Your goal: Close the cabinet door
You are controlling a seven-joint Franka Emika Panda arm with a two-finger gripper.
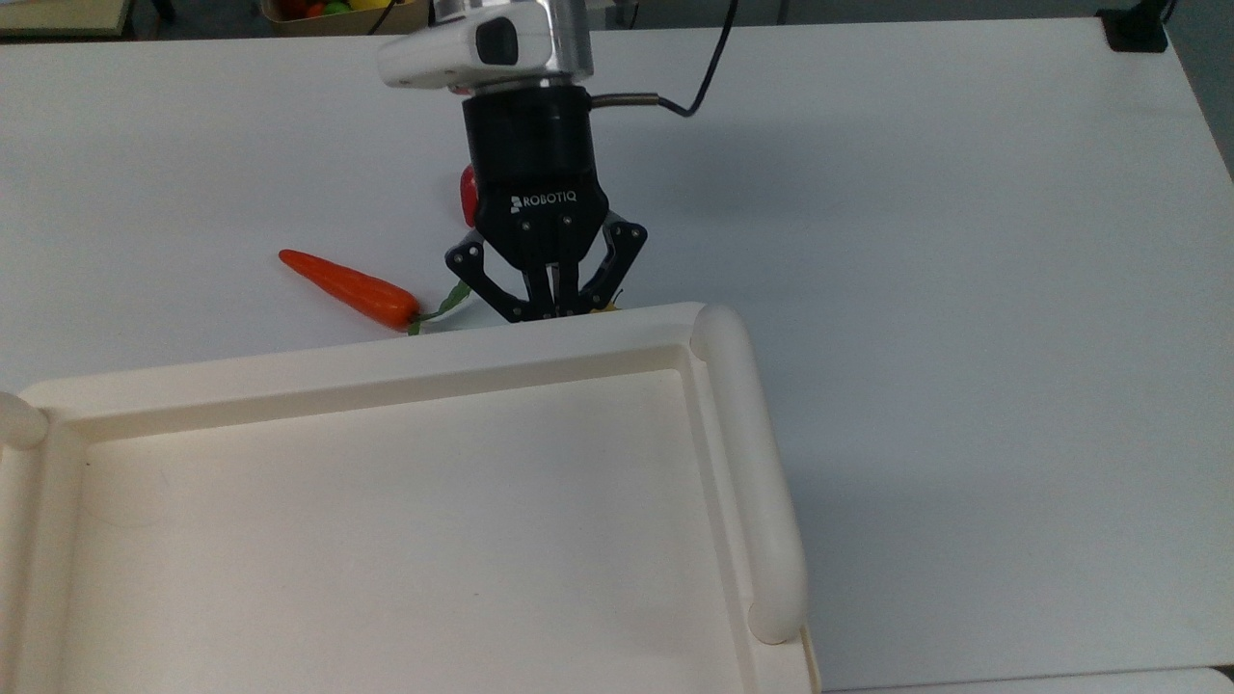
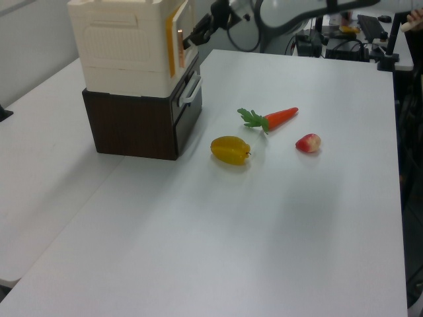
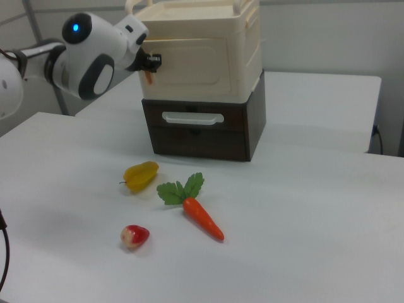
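The cream cabinet [image 1: 386, 364] takes up the top view's lower left, with its recessed top and rounded side rail [image 1: 747, 463]. It stands on a dark brown drawer unit [image 3: 202, 134]. The cabinet door [image 3: 189, 62] lies almost flush against the cabinet front. In the left view a thin strip of the cabinet door's edge [image 2: 178, 41] shows. My gripper [image 1: 551, 308] is shut with nothing between its fingers, its tips right at the cabinet's front edge. It touches the door near the right view's left side [image 3: 150, 63]. From the left view, the gripper [image 2: 195, 33] is just beside the door.
On the white table in front of the cabinet lie an orange carrot [image 3: 202, 218] with green leaves, a yellow fruit [image 3: 141, 175] and a small red fruit [image 3: 134, 235]. The carrot [image 1: 347, 286] lies just to the top view's left of my gripper.
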